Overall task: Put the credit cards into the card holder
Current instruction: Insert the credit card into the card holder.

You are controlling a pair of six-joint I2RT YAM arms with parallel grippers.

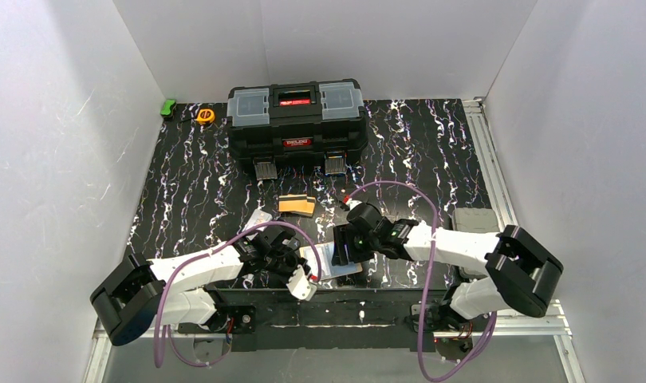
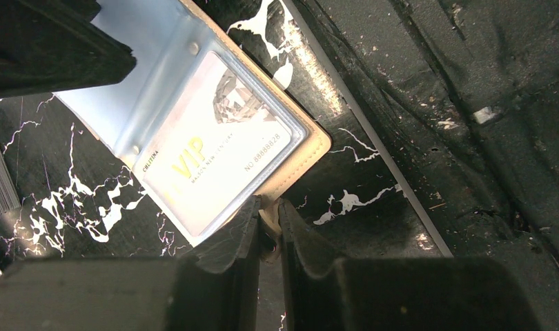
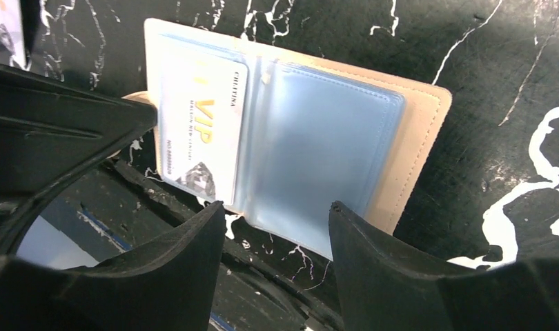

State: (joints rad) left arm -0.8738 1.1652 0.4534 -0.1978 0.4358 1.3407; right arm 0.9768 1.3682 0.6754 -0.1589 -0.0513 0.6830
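The card holder [image 1: 336, 262] lies open near the table's front edge, a beige wallet with bluish clear pockets. In the left wrist view the card holder [image 2: 294, 162] holds a pale VIP card [image 2: 214, 148] in one pocket. My left gripper [image 2: 268, 219] is shut on its beige tab at the edge. My right gripper [image 3: 277, 210] is open, its jaws at the near edge of the empty pocket of the holder [image 3: 318, 145], beside the VIP card [image 3: 201, 138]. Loose tan-orange credit cards [image 1: 296, 205] lie further back on the table.
A big black toolbox [image 1: 296, 120] stands at the back. A yellow tape measure [image 1: 206, 116] and a green object [image 1: 169, 108] lie at the back left. A grey block [image 1: 475, 219] sits at the right. The table's metal front edge [image 2: 373, 138] runs just beside the holder.
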